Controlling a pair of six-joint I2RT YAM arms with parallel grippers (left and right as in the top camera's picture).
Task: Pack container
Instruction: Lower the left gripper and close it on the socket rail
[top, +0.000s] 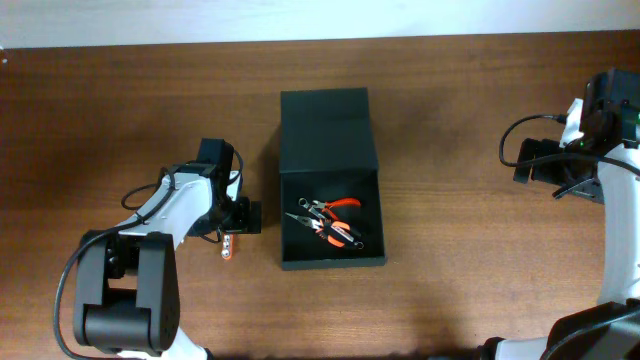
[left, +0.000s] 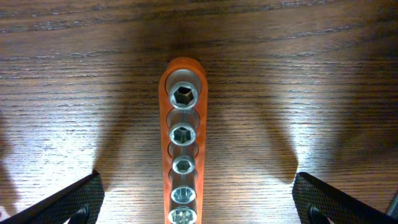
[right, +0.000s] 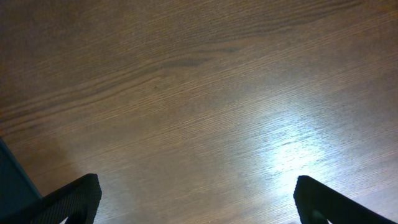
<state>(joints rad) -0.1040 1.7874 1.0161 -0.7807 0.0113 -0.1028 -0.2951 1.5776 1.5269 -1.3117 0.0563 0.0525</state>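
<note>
At table centre, the container lay with its long axis running near-to-far, mouth upward, flap lid laid open toward the far edge, pliers inside. Just left of it, the left gripper hung spread wide astride an orange socket rail, holding nothing. Recommended: stay down, centred, close across the rail's narrow width, lift level. The right gripper stood open and empty, well apart.

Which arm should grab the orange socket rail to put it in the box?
Left. The left gripper hangs open directly over the socket rail, jaws either side of it, just beside the container. The right gripper is far off on the container's other side.
</note>
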